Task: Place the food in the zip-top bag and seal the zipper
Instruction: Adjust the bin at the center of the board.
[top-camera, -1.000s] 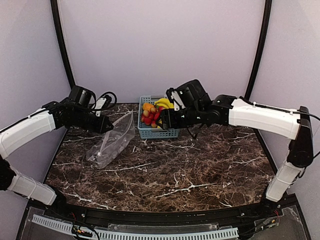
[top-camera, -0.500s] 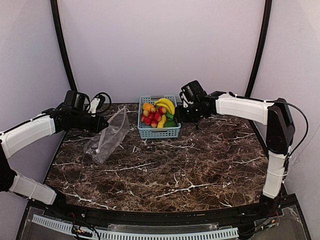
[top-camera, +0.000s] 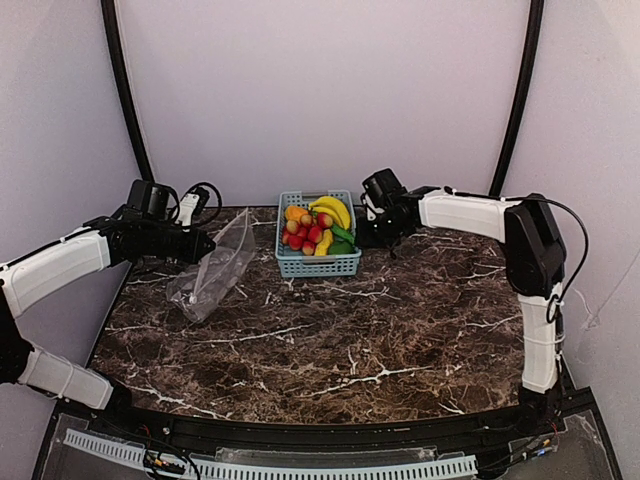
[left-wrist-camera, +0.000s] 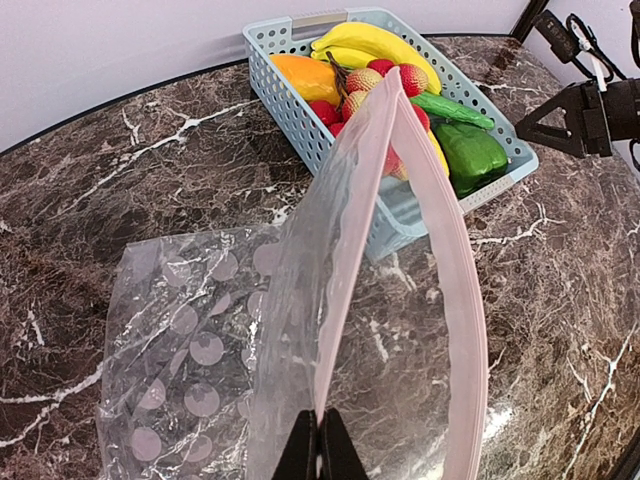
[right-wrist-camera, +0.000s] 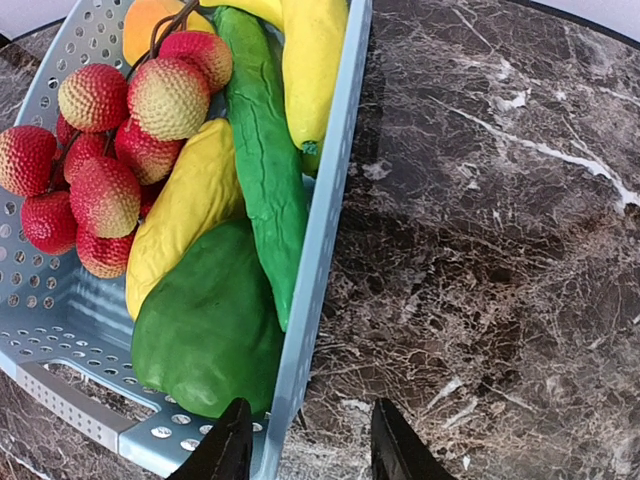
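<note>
The food lies in a light-blue basket (top-camera: 318, 264) at the back centre: yellow bananas (top-camera: 332, 208), an orange piece (left-wrist-camera: 305, 78), red round fruits (right-wrist-camera: 100, 170) and green vegetables (right-wrist-camera: 210, 330). The clear dotted zip-top bag (top-camera: 210, 275) hangs left of the basket with its mouth open toward it. My left gripper (left-wrist-camera: 320, 445) is shut on one lip of the pinkish zipper (left-wrist-camera: 455, 290) and holds it up. My right gripper (right-wrist-camera: 310, 445) is open and empty. Its jaws stand either side of the basket's right wall (right-wrist-camera: 320, 220).
A black cable and a small white-and-black device (top-camera: 200, 202) are mounted on my left arm. Black frame posts stand at both back corners. Bare marble lies in front of the basket and bag.
My right arm has drawn back from over the basket to its right side. My left gripper has pulled the bag slightly left and away from the basket.
</note>
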